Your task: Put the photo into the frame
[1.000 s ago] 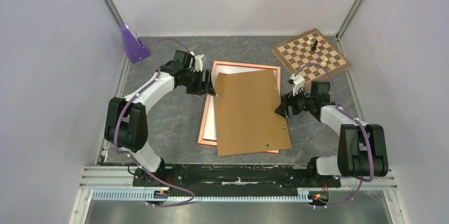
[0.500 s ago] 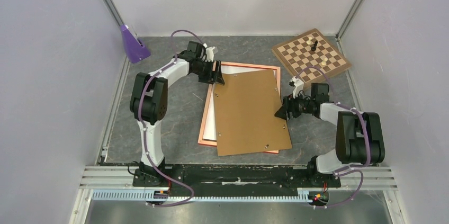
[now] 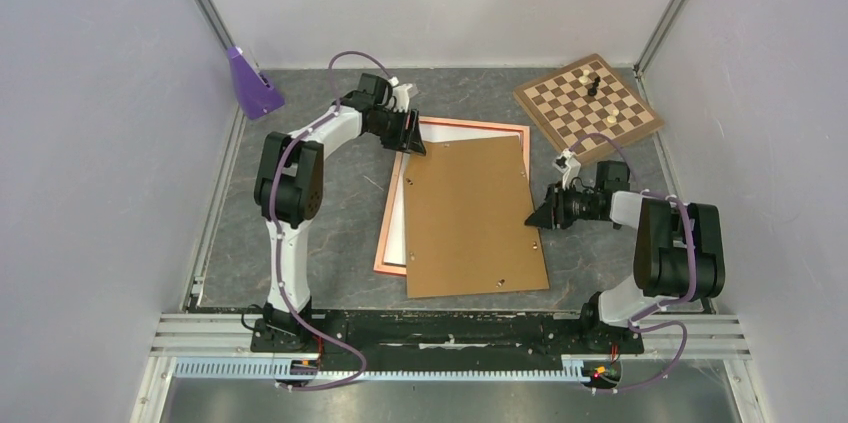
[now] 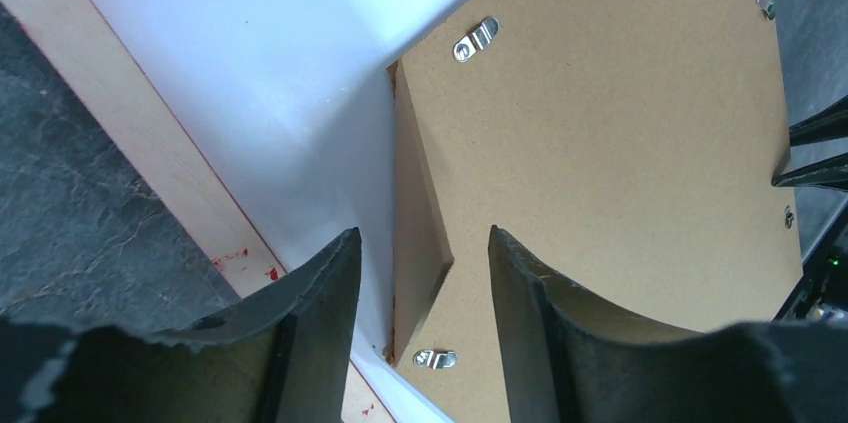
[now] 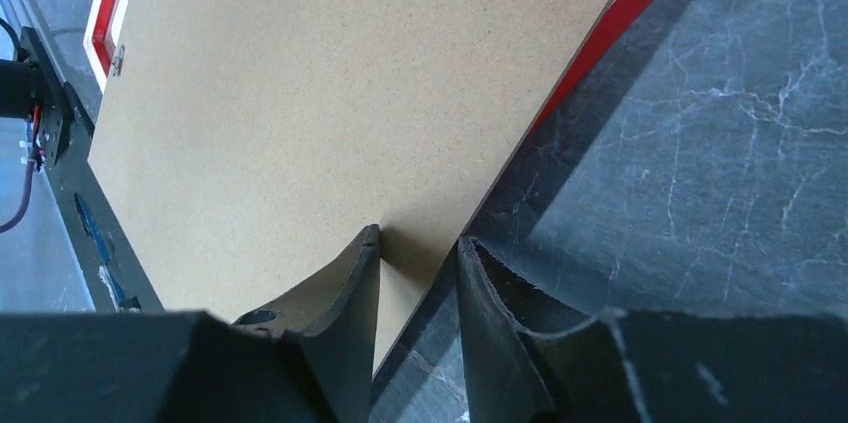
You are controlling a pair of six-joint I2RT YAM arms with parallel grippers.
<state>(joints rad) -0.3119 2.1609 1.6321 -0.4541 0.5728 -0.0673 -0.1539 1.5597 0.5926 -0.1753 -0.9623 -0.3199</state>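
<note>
Claws at the plain brown rectangular backing board (image 3: 470, 213): left claw (image 4: 422, 235) half-wide, straddling its 11 o'clock corner with gaps on both sides; right claw (image 5: 418, 235) narrow about its 3 o'clock edge, grip not discernible. The large rectangular photo (image 3: 395, 233), white back up, lies under the board inside the thin orange-red rectangular frame (image 3: 382, 243), at the centre of the dark grey marbled bench (image 3: 340, 233).

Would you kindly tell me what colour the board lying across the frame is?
The board is plain light brown, shown best in the right wrist view.
</note>
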